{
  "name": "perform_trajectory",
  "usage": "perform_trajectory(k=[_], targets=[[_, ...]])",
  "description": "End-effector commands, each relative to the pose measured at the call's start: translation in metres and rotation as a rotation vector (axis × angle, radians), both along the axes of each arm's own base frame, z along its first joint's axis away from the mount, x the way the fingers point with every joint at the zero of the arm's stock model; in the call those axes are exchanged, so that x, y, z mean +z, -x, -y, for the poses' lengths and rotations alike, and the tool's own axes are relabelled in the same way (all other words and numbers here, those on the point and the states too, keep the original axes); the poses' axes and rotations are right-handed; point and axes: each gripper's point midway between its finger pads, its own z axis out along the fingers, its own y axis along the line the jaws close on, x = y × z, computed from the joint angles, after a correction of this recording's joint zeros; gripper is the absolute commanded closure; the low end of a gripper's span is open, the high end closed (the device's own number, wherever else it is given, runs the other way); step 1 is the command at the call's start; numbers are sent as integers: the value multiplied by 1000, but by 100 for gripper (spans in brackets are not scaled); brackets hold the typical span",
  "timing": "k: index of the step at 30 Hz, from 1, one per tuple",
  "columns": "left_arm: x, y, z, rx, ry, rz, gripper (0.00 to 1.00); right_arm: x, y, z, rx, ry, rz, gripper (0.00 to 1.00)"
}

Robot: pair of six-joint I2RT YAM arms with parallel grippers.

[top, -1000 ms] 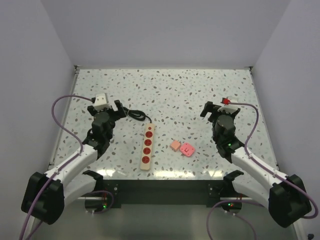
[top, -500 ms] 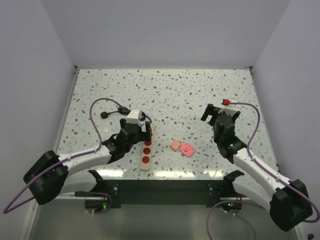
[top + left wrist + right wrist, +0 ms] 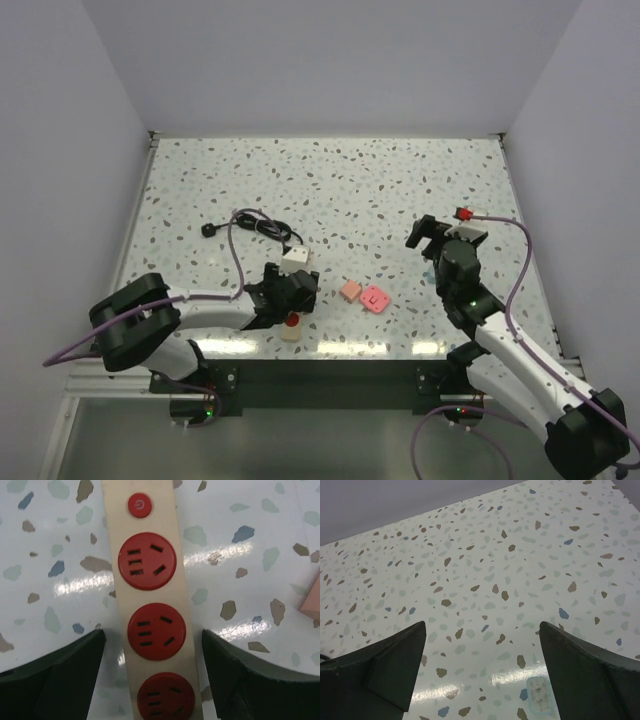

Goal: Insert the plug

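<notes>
A beige power strip [image 3: 152, 580] with red round sockets and a red switch lies lengthwise between my left fingers. In the top view only its near end [image 3: 290, 331] shows under my left gripper [image 3: 298, 292]. My left gripper [image 3: 153, 631] is open, one finger on each side of the strip, not touching it. A pink square plug [image 3: 375, 298] and a smaller orange-pink block [image 3: 350, 291] lie to the right of the strip. My right gripper [image 3: 425, 234] is open and empty, above bare table [image 3: 482, 624], well right of the plug.
The strip's black cord [image 3: 255, 222] coils behind my left arm and ends in a black plug [image 3: 208, 229]. A small translucent pale-blue piece [image 3: 540, 695] lies on the table by my right fingers. The pink block's corner shows at the right edge of the left wrist view [image 3: 312, 602].
My left arm has swung right and toward the near edge, from the back left onto the power strip, and now straddles it. My right arm has drifted slightly toward the near edge.
</notes>
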Motion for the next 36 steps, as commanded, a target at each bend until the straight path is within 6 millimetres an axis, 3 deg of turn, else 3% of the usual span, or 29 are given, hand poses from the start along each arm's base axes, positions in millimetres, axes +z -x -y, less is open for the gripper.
perform_trajectory(k=[1, 2, 7, 8, 9, 11, 13, 21, 25, 27, 30, 31, 33, 34, 36], targets=[[-3, -9, 9, 40, -38, 6, 21, 0, 2, -6, 32, -25, 0, 1], [-5, -11, 11, 38, -48, 7, 34, 0, 2, -6, 33, -25, 0, 1], [-14, -27, 22, 13, -144, 28, 66, -3, -1, -10, 49, -19, -10, 1], [-8, -34, 30, 12, -141, 51, 76, -3, -2, -11, 52, -18, -12, 1], [-13, -38, 31, -9, -178, 52, 81, -6, -4, -11, 48, -10, -23, 1], [-5, -53, 51, -37, -147, 89, 94, -6, -6, -11, 41, -5, -27, 1], [-5, -71, 64, -76, -138, 106, 100, -8, -8, -8, 21, 6, -41, 1], [19, -152, 76, -105, -56, 193, 100, -9, -4, 8, -86, 17, -94, 2], [26, -183, 89, -132, -25, 204, 100, -25, 3, 18, -144, 55, -216, 2], [22, -193, 85, -124, -5, 180, 97, -28, 3, 20, -170, 79, -271, 2], [24, -202, 81, -124, 46, 168, 78, -44, 19, 31, -216, 149, -410, 1], [27, -203, 82, -125, 59, 176, 57, -42, 20, 32, -223, 150, -422, 1], [34, -203, 82, -129, 72, 189, 38, -50, 29, 36, -226, 187, -492, 1], [37, -202, 85, -144, 87, 190, 23, -53, 31, 34, -209, 184, -513, 1], [45, -201, 87, -150, 108, 201, 13, -63, 34, 33, -190, 183, -561, 1]])
